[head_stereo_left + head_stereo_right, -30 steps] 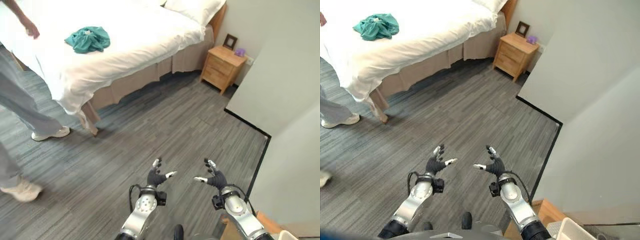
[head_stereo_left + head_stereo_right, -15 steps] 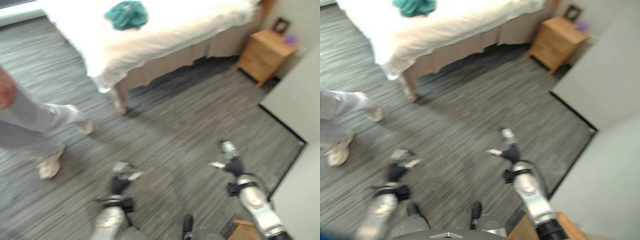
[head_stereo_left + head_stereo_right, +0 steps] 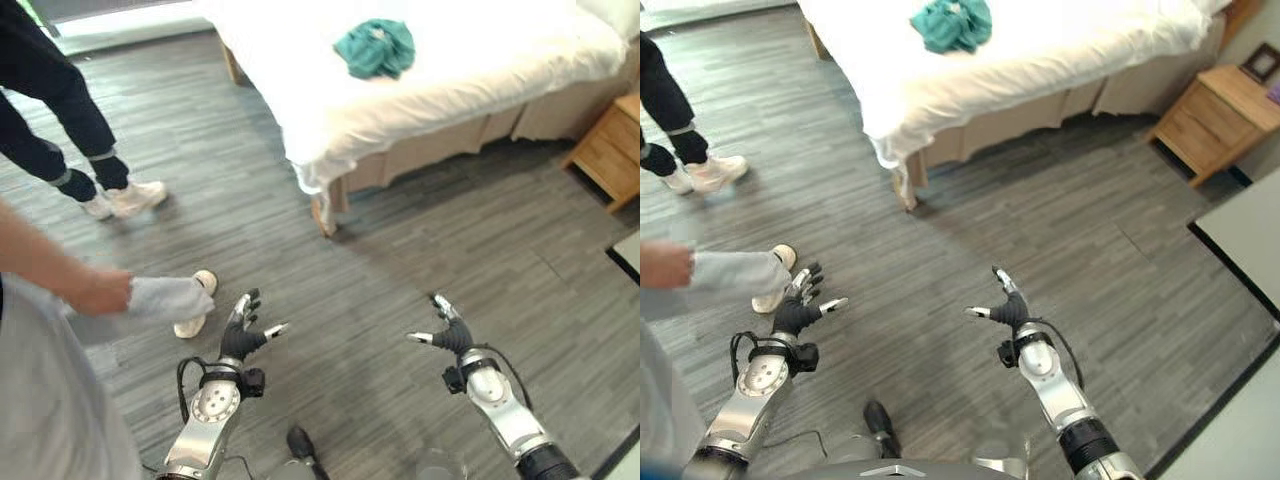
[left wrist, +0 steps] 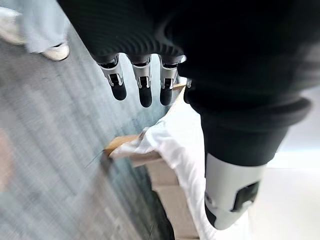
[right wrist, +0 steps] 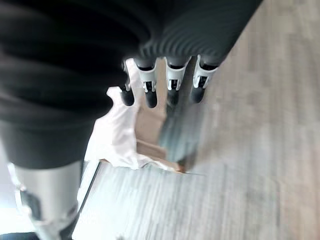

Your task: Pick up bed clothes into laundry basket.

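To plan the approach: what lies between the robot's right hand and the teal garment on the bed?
In the left eye view, bare grey floor, then the bed's white-sheeted edge, separates right hand from teal garment.

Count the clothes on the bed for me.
1: a teal garment bunched on the white bed, near its foot end. Part of the bed runs out of view, so more may lie there.

Grey wood-grain floor (image 3: pixel 430 250) — a white-sheeted bed (image 3: pixel 480 70) on wooden legs, a light wooden nightstand (image 3: pixel 1215 115) just beside it.
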You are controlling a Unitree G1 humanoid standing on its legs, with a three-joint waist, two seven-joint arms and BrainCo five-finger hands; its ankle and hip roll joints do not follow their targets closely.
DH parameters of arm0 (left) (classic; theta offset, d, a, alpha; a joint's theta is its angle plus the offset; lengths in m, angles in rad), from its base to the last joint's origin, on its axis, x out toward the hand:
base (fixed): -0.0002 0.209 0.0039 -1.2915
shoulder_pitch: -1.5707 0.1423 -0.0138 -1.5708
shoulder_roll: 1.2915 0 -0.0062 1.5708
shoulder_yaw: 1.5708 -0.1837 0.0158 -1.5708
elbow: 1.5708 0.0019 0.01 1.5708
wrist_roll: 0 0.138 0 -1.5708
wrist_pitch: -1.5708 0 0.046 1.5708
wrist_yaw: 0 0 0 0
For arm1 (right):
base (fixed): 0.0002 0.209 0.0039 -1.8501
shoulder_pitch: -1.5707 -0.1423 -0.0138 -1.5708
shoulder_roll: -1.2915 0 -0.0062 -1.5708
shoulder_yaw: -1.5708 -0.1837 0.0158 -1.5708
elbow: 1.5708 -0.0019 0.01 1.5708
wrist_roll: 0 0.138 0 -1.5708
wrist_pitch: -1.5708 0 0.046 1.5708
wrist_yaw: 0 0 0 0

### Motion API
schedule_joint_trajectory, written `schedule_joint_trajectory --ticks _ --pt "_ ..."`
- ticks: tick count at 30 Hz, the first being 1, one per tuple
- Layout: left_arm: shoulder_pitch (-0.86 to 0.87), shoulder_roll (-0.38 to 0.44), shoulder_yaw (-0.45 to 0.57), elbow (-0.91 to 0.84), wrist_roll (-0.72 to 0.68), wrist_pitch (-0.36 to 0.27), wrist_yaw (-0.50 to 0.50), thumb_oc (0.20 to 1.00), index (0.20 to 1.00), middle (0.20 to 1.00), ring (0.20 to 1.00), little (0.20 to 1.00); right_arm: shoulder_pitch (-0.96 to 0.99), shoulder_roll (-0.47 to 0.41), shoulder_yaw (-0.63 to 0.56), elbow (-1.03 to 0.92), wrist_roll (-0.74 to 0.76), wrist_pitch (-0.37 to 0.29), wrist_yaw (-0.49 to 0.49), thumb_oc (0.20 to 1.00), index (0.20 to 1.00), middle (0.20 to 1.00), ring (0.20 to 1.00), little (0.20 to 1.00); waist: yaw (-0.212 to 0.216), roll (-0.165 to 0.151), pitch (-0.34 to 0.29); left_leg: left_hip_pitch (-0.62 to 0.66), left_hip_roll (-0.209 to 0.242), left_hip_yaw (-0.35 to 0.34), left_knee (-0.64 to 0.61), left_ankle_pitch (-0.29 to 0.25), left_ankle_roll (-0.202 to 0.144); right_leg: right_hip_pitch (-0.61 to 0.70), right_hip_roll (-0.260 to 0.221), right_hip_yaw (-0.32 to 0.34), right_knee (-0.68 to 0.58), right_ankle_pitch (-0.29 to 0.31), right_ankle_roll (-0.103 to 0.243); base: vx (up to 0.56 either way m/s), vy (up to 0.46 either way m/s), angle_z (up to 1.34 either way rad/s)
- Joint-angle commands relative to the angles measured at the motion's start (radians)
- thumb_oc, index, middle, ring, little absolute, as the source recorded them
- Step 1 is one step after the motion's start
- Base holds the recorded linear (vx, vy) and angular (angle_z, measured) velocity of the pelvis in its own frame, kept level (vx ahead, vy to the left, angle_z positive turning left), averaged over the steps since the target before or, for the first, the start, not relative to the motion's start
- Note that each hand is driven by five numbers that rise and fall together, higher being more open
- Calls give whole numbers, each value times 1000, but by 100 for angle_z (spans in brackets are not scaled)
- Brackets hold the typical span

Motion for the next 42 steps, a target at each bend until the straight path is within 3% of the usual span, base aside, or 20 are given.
schedule_joint_trajectory --ticks 1,5,9,11,13,16,19,20,21,22,25,26,28,29,30,33,35,37,40,42 --pt "-6 69 14 -22 55 -27 -24 1000 1000 1000 1000 1000 -113 35 -3 61 12 -29 -24 1000 1000 1000 1000 1000 -21 -6 31 17 23 -39 -40 -20 -72 -14 151 8 -117 -76 -13 311 145 56" --pt "-10 79 9 -9 71 -26 -34 1000 1000 1000 1000 1000 -136 36 1 98 14 -30 -29 1000 1000 1000 1000 1000 -38 -5 30 59 8 -57 -40 -66 -82 -46 215 -22 -287 -101 -24 278 19 40" --pt "-29 81 4 34 112 -22 -44 1000 1000 1000 1000 1000 -183 37 7 149 4 -23 -36 1000 1000 1000 1000 1000 -60 -19 29 103 -9 -59 -40 -101 -102 -101 222 -66 -528 40 11 308 -59 26" --pt "-37 80 3 54 129 -23 -44 1000 1000 1000 1000 1000 -198 34 7 163 -9 -15 -43 1000 1000 1000 1000 1000 -59 -15 22 140 -7 -61 -40 -142 -107 -102 222 -108 -576 61 38 405 -39 28" --pt "-46 78 -2 57 144 -35 -43 1000 1000 1000 1000 1000 -222 18 17 177 -24 -11 -52 1000 1000 1000 1000 1000 -58 -33 1 183 -34 -42 -40 -173 -103 -73 220 -190 -594 58 19 388 -57 12" --pt "-80 58 -10 66 147 -30 -29 1000 1000 1000 1000 1000 -233 -4 24 171 -21 -14 -47 1000 1000 1000 1000 1000 -76 -18 -12 229 -47 -45 -40 -208 -102 -55 223 -200 -592 61 4 372 -53 -14" --pt "-92 49 -13 66 145 -35 -15 1000 1000 1000 1000 1000 -247 -20 29 170 -20 -18 -48 1000 1000 1000 1000 1000 -86 5 -17 256 -44 -32 -40 -198 -118 -42 236 -208 -592 48 -12 278 -73 -2" --pt "-102 45 -12 67 138 -38 -6 1000 1000 1000 1000 1000 -252 -29 29 157 -18 -21 -47 1000 1000 1000 1000 1000 -93 11 -15 248 -25 -17 42 -183 -145 -29 248 -204 -594 29 -31 330 -250 -45" --pt "-106 42 -14 63 119 -45 3 1000 1000 1000 1000 1000 -260 -46 34 132 -17 -26 -48 1000 1000 1000 1000 1000 -91 -1 -5 174 31 -3 246 -145 -189 12 262 -194 -603 -5 -63 227 -240 -25" --pt "-108 42 -14 63 118 -45 3 1000 1000 1000 1000 1000 -260 -46 33 131 -17 -25 -48 1000 1000 1000 1000 1000 -90 0 -4 165 41 -4 266 -151 -195 11 266 -194 -602 -8 -67 249 -248 -19" --pt "-114 37 -11 50 111 -51 11 1000 1000 1000 1000 1000 -280 -76 32 99 -22 -28 -61 1000 1000 1000 1000 1000 -60 -17 22 34 131 -25 570 -60 -247 82 299 -173 -607 -85 -119 162 -198 -43" --pt "-115 33 -7 45 109 -52 12 1000 1000 1000 1000 1000 -290 -80 30 96 -27 -28 -61 1000 1000 1000 1000 1000 -55 -17 31 -15 165 -27 612 -74 -247 95 304 -171 -607 -102 -125 104 -85 -77" --pt "-98 25 3 47 109 -47 10 1000 1000 1000 1000 1000 -318 -83 46 93 -39 -28 -51 1000 1000 1000 1000 1000 -43 -20 42 -67 166 -23 508 -145 -204 114 288 -142 -607 -112 -107 152 98 -83" --pt "-97 25 4 47 109 -48 10 1000 1000 1000 1000 1000 -319 -82 47 93 -39 -28 -51 1000 1000 1000 1000 1000 -41 -22 42 -61 160 -17 499 -143 -200 113 284 -138 -607 -110 -104 219 319 -82" --pt "-86 26 13 51 104 -51 12 1000 1000 1000 1000 1000 -339 -81 62 88 -38 -32 -37 1000 1000 1000 1000 1000 -20 -5 50 -94 131 -32 271 -59 -180 113 276 -99 -607 -104 -89 226 326 -85" --pt "-76 29 33 59 85 -60 18 1000 1000 1000 1000 1000 -346 -85 65 94 -30 -32 -37 1000 1000 1000 1000 1000 26 35 66 -163 162 -110 -21 144 -209 163 286 -38 -607 -149 -77 433 325 -93" --pt "-34 24 52 58 80 -55 8 1000 1000 1000 1000 1000 -329 -104 57 90 -38 -23 -23 1000 1000 1000 1000 1000 41 62 49 -202 207 -104 -40 179 -231 245 284 0 -607 -191 -49 710 394 -74" --pt "-20 24 63 58 83 -52 7 1000 1000 1000 1000 1000 -324 -106 56 86 -43 -21 -18 1000 1000 1000 1000 1000 49 64 37 -198 209 -103 -40 194 -232 252 281 21 -607 -192 -47 431 282 -56" --pt "-15 37 65 69 92 -42 0 1000 1000 1000 1000 1000 -321 -102 65 54 -70 -12 3 1000 1000 1000 1000 1000 49 27 15 -148 167 -98 -40 171 -199 290 260 59 -590 -180 -50 425 233 -52" --pt "-22 51 60 56 95 -39 -4 1000 1000 1000 1000 1000 -331 -91 68 32 -78 -12 8 1000 1000 1000 1000 1000 60 1 7 -93 131 -66 -40 139 -155 267 229 73 -455 -187 -30 373 216 -1"
